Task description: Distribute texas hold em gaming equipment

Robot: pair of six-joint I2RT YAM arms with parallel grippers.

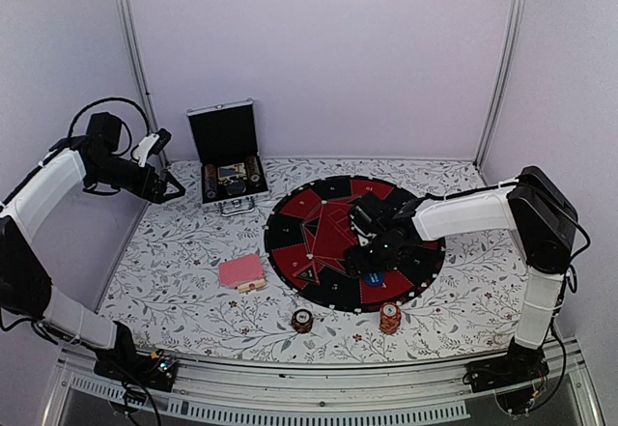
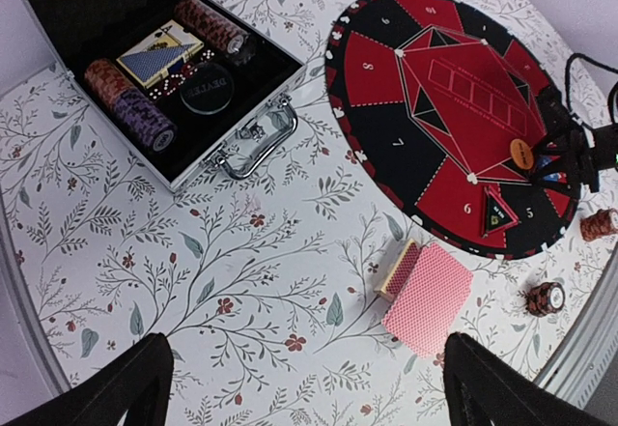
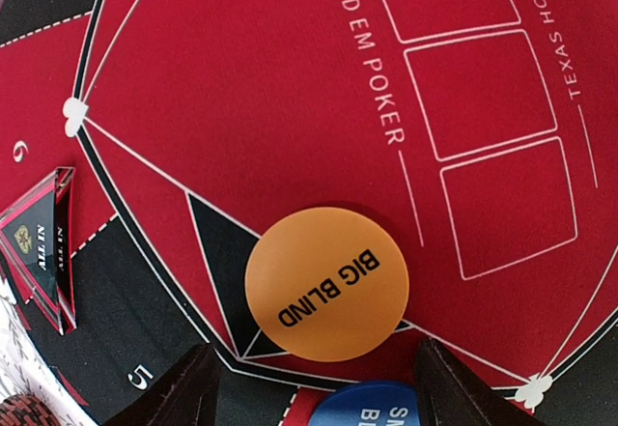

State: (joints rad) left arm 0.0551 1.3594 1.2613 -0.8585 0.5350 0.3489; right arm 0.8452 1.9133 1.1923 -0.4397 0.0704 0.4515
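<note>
A pink-backed deck of playing cards [image 1: 241, 272] [image 2: 428, 298] lies on the flowered table left of the mat. Near the front edge stand a dark red chip stack [image 1: 302, 321] [image 2: 546, 299] and an orange-red chip stack [image 1: 389, 318] [image 2: 600, 224]. My right gripper [image 1: 372, 257] [image 3: 319, 397] hovers low over the mat, jaws apart. An orange "BIG BLIND" disc [image 3: 326, 283] lies just beyond its fingertips. A blue blind disc [image 3: 372, 407] lies between them, not gripped. My left gripper [image 1: 169, 186] [image 2: 309, 387] is raised at the far left, wide open and empty.
The round black-and-red mat [image 1: 319, 204] [image 2: 386, 146] fills the table's middle right. An open silver-edged black case [image 1: 229, 136] [image 2: 280, 117] with chips and cards stands at the back left. Metal frame posts [image 1: 130, 49] rise at the back corners.
</note>
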